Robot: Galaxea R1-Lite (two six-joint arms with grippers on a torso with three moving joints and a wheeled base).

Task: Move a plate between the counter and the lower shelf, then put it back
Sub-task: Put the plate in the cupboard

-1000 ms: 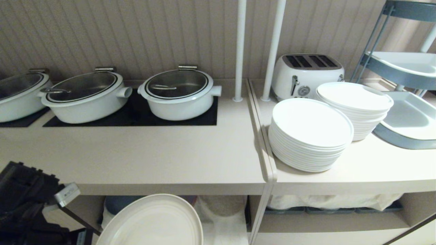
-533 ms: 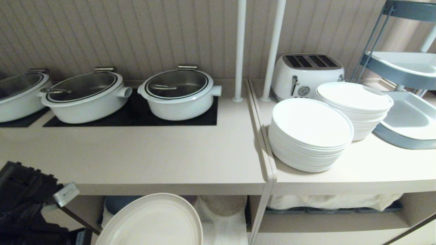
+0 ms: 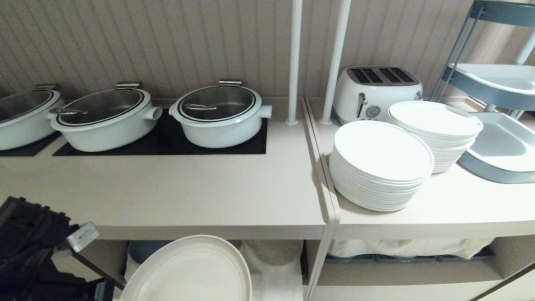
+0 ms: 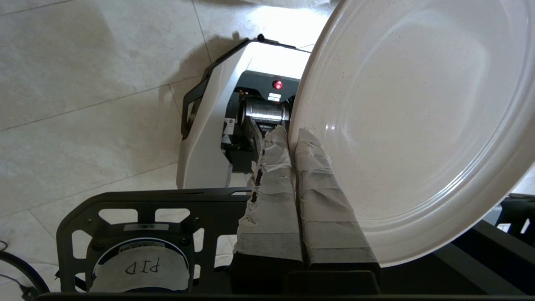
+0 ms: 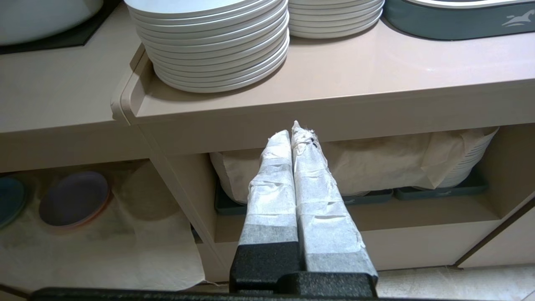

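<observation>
Your left end effector (image 4: 292, 138) pinches the plate (image 3: 188, 271) by its rim, tilted, below the surface (image 3: 167, 196) edge, clearing it.

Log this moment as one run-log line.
left gripper: shut on plate rim | plate: tilted, in front of lower shelf, below counter edge | right gripper: shut, empty, idle

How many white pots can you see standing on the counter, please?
3, in a row along the back of the counter: one pot nearest the white poles, one to its left, and one cut off by the picture's left edge. More could sit beyond that edge.
</observation>
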